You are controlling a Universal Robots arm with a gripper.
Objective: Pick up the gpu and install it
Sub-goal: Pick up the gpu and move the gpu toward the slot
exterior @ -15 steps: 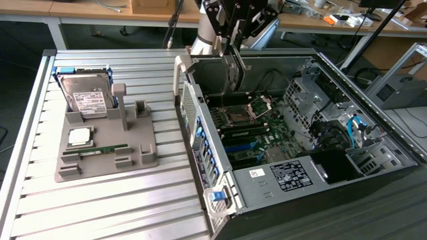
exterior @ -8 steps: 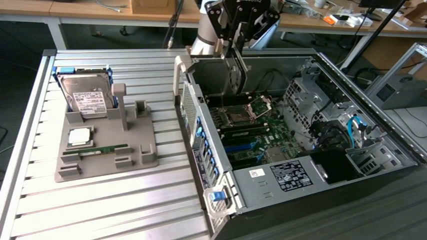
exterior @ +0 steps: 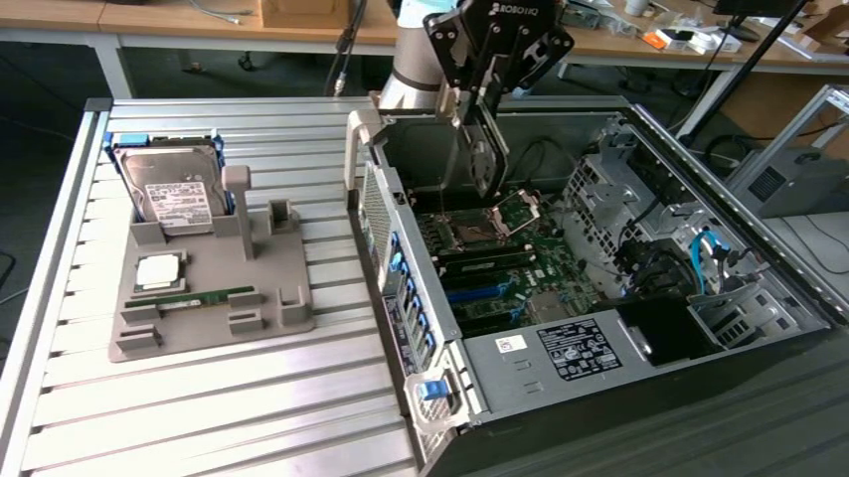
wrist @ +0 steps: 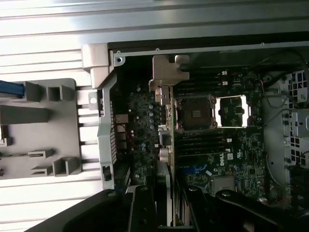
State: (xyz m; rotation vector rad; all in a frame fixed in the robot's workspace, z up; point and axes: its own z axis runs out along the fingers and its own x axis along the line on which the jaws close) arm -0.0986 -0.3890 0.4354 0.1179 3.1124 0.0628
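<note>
We had the gripper (exterior: 480,104) partly closed, jaws clamped on the top edge of the gpu (exterior: 486,159). The card hung upright inside the open PC case (exterior: 531,383), over the motherboard (exterior: 531,266) beside the CPU socket (exterior: 475,234). We couldn't tell if it touched the board. The hard drive (exterior: 173,189) and RAM stick (exterior: 193,296) sat on the grey fixture tray (exterior: 285,313) beside the case.

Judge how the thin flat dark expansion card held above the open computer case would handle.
Probably stiff: the thin flat dark expansion card hangs straight below the claw, no sag. Likely light, being so thin. Possibly fragile: its silver metal bracket juts out at one end, easily knocked.
</note>
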